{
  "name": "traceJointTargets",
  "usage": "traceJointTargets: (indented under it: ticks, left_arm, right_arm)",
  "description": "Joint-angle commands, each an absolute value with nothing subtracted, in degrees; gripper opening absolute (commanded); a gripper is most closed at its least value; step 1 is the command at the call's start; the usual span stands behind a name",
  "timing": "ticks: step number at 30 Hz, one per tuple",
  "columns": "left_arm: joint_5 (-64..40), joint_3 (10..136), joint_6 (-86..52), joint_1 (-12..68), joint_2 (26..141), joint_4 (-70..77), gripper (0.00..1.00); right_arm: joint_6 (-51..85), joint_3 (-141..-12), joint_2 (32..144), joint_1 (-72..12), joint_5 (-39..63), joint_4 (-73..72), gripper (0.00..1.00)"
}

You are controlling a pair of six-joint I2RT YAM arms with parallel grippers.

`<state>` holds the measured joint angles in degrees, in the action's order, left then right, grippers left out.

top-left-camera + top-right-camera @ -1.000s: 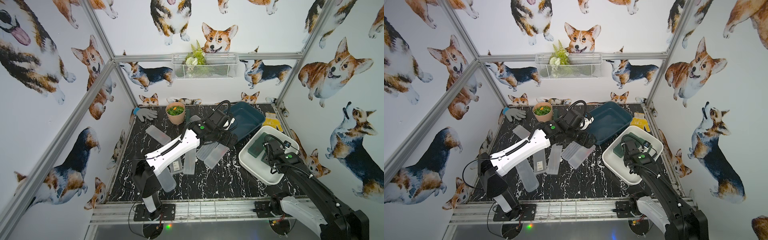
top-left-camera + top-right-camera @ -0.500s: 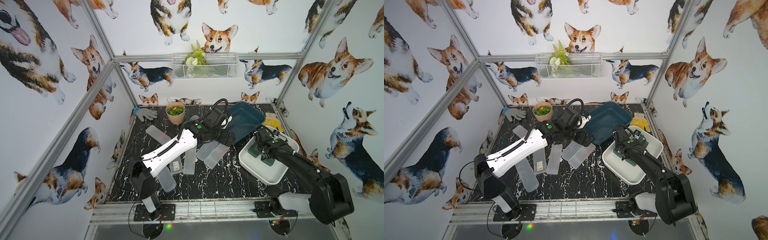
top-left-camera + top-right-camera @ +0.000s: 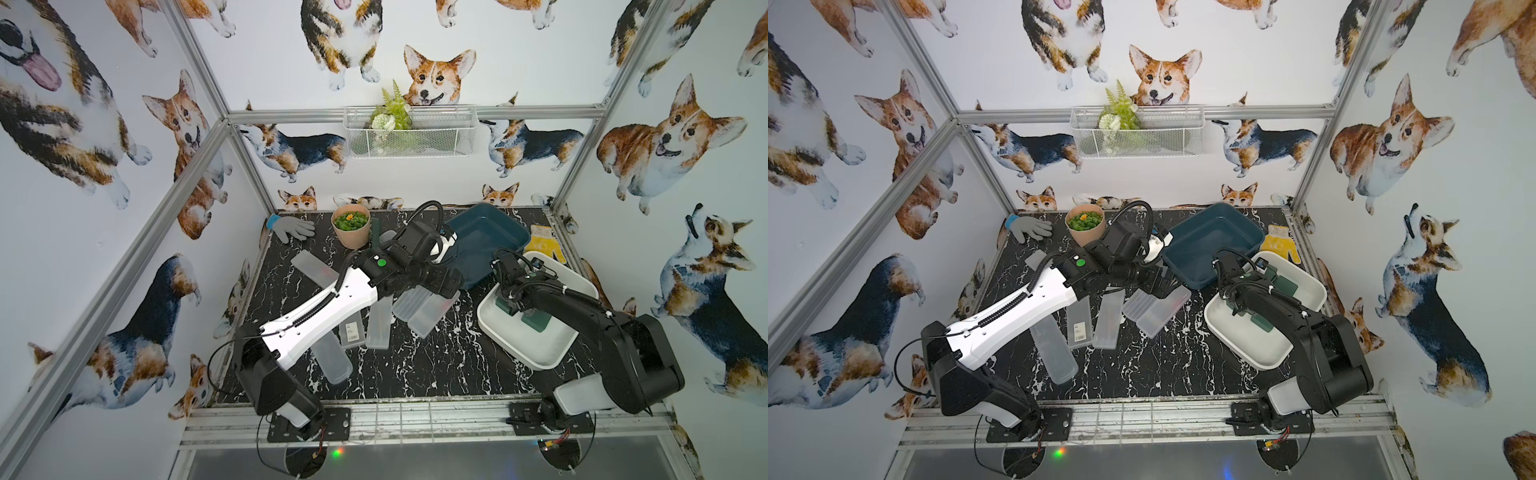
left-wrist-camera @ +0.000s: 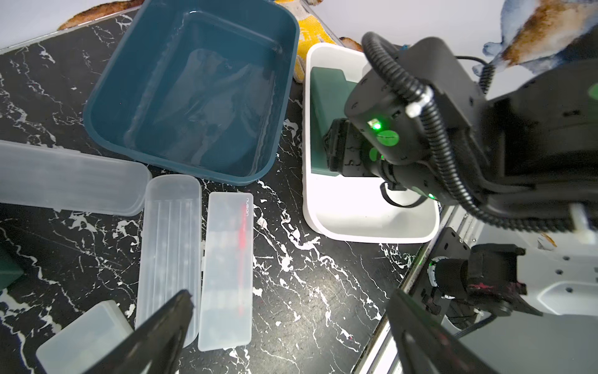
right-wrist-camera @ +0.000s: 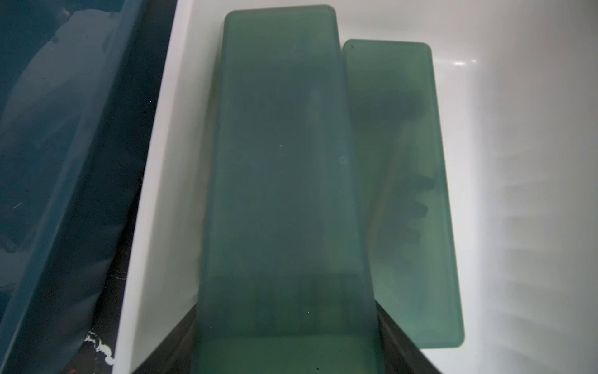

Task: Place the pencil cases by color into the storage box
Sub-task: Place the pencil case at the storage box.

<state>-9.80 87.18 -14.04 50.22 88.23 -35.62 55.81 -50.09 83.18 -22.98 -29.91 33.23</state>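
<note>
Green case (image 5: 284, 162) in right gripper (image 5: 286, 306)

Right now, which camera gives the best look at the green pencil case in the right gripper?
The right wrist view: the green pencil case fills the frame, clamped in the right gripper. Both top views and the left wrist view show only green patches around the right arm.

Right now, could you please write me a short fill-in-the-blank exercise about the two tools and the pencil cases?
1. The right tool grips a pencil case whose colour is ____.
2. The storage box in which another such case lies is coloured ____.
3. The left tool hangs over frosted cases on the table with its jaws ____.
Missing words: green; white; open.
</note>
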Motion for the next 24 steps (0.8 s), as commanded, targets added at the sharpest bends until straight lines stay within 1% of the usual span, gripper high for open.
traceJointTargets:
  ticks: [1,10,18,19,22,24]
  left_arm:
    - [-12.0,85.0,-11.9,50.0,86.1,-30.2,0.97]
    - [-11.9,82.3,-12.6,49.9,83.6,-28.1,0.98]
    - [-12.6,79.9,-13.9,49.7,82.2,-25.6,0.98]
    - [-12.6,79.7,-14.2,49.6,82.1,-25.4,0.98]
    - [-12.5,79.7,-14.6,49.3,82.2,-25.5,0.98]
    - [-12.4,79.8,-14.7,49.1,82.2,-25.7,0.98]
  right_arm:
    - [58.4,-49.6,83.9,-23.3,-29.2,31.9,0.58]
    - [59.5,-48.8,86.9,-23.9,-26.7,30.1,0.59]
    - [58.7,-49.0,88.9,-24.7,-23.6,27.4,0.62]
    - [58.7,-49.1,89.2,-24.6,-23.2,27.3,0.67]
    - [58.4,-49.4,90.0,-24.9,-22.0,27.0,0.75]
    - [58.1,-49.6,90.0,-25.1,-21.8,26.9,0.84]
